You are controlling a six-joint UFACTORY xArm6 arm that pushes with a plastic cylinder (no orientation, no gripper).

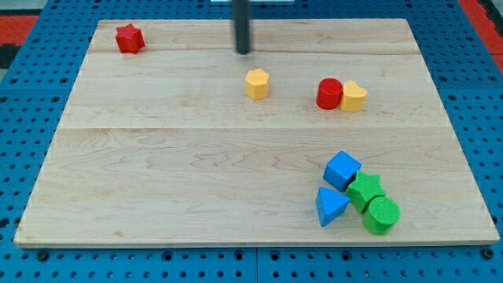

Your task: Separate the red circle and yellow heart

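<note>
The red circle (329, 93) sits right of the board's centre, touching the yellow heart (354, 97) on its right side. My tip (244, 52) is near the view's top, at the middle. It stands well to the left of and above the red circle, and just above the yellow hexagon (257, 83). It touches no block.
A red star (129, 38) lies at the top left corner of the wooden board (157, 173). At the bottom right, a blue cube (343, 170), a blue triangle (332, 206), a green star (365, 190) and a green circle (382, 215) cluster together.
</note>
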